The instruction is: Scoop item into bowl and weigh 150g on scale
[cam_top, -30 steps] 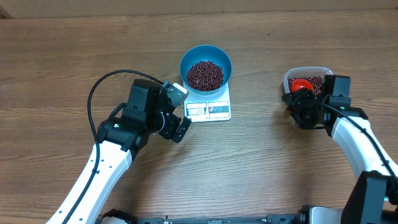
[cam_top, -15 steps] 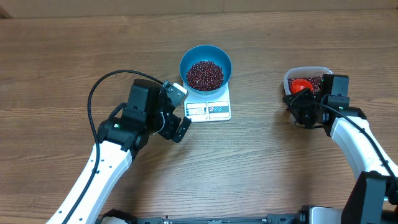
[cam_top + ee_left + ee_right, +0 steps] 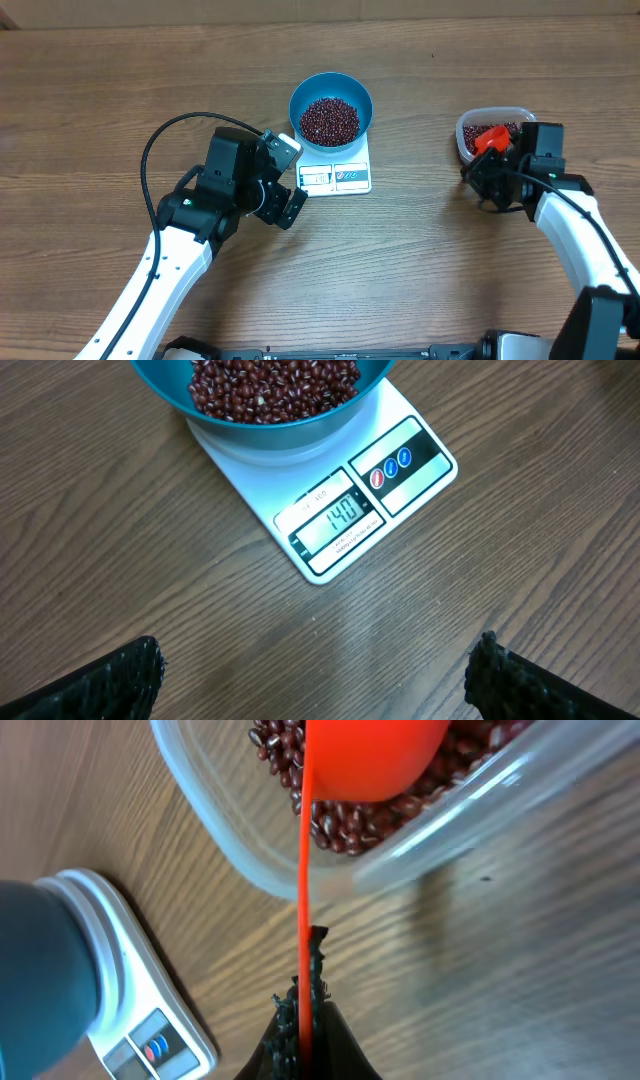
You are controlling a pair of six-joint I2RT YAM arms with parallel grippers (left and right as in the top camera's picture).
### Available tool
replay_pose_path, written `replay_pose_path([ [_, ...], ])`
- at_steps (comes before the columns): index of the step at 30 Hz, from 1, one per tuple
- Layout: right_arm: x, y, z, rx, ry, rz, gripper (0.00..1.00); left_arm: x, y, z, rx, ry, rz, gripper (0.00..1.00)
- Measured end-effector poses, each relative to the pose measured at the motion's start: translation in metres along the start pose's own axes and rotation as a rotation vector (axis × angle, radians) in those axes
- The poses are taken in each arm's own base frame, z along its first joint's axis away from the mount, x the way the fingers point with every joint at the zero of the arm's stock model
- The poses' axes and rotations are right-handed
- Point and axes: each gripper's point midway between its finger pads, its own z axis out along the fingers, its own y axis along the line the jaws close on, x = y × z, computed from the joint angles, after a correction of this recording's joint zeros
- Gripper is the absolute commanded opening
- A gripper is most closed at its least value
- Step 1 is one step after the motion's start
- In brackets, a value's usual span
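Overhead, the wooden surface (image 3: 120,80) carries everything. Over it the left end effector (image 3: 288,178) hangs wide and empty just beside the scale (image 3: 335,177), whose display reads 140. On the scale sits the blue bowl (image 3: 295,100), well filled. The right end effector (image 3: 303,1015) pinches the thin handle of an orange scoop (image 3: 487,138) lying in the clear tub (image 3: 520,110). The beans (image 3: 331,120) are glossy and loose and would likely roll, so the scoop should travel level. The tub wall and the bowl's rim stand in the way.

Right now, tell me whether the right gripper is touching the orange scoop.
Touching. Right wrist view: the right gripper clamps the thin handle of the orange scoop.
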Motion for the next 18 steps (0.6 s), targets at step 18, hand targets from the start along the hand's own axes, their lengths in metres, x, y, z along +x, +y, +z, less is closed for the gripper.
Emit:
replay_pose_path([
  [18, -0.041, 0.055, -0.143, 0.091, 0.015, -0.333, 0.03, 0.0, 0.0, 0.0, 0.0, 0.0, 0.0, 0.99],
])
